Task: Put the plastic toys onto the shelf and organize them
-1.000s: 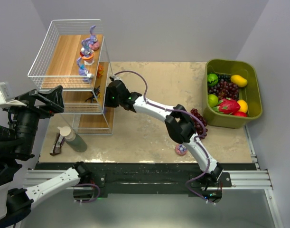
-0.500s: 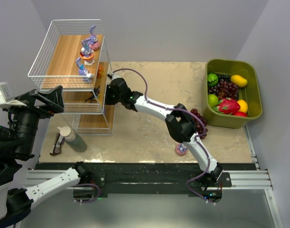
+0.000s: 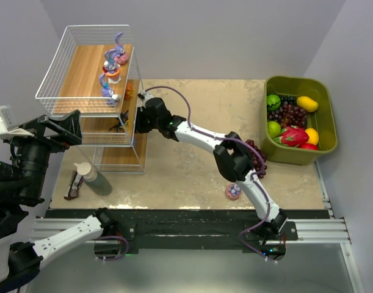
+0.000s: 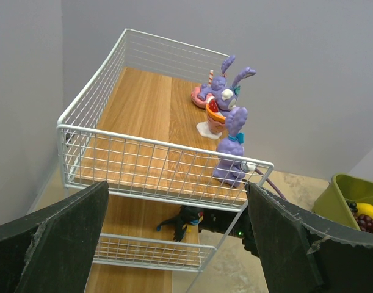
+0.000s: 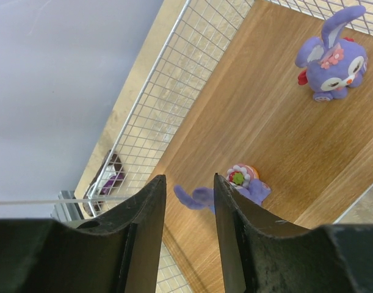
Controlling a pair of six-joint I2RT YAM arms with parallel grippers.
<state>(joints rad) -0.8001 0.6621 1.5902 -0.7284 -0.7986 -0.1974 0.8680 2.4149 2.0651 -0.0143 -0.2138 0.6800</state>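
The shelf stands at the far left of the table. Its top board holds three purple bunny toys. A black insect toy lies on the middle board. My right gripper reaches into the bottom tier below it. In the right wrist view this gripper is open and empty, with a purple bunny on a pink base lying on the wood just past the fingertips and another bunny farther off. One toy on a pink base sits on the table. My left gripper is wide open, high beside the shelf.
An olive-green bin of fruit stands at the right. A dark grape bunch lies by the right arm's elbow. A bottle and a small dark object sit in front of the shelf.
My right gripper has risen slightly and turned at the shelf's bottom tier. The left arm has not moved.
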